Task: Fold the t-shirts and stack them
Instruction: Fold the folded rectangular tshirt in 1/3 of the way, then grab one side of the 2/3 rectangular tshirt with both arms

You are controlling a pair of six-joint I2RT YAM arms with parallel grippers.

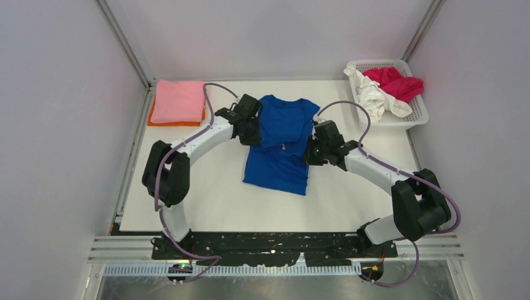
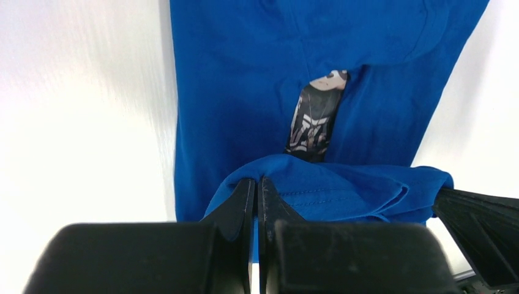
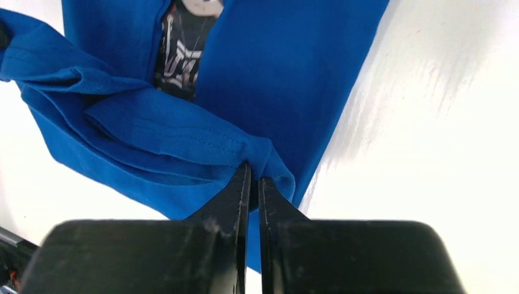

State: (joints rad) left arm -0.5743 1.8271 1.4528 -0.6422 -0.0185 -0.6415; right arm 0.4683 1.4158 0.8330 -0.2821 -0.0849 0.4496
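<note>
Pinching a raised fold of the royal-blue cotton t-shirt, the left gripper is clamped tight on bunched cloth at its tips; the right gripper bites the same fold's other end, jaws closed on a corner. The rest of the shirt lies flat on the white table just beyond both sets of fingertips.

The right-hand bite looks shallow, so tension between the arms could pull that corner free. Uneven travel would probably land the fold skewed. Dragging might reopen the side flaps, already parted over the dark graphic.

The folded pink tee sits well outboard of the left gripper.
</note>
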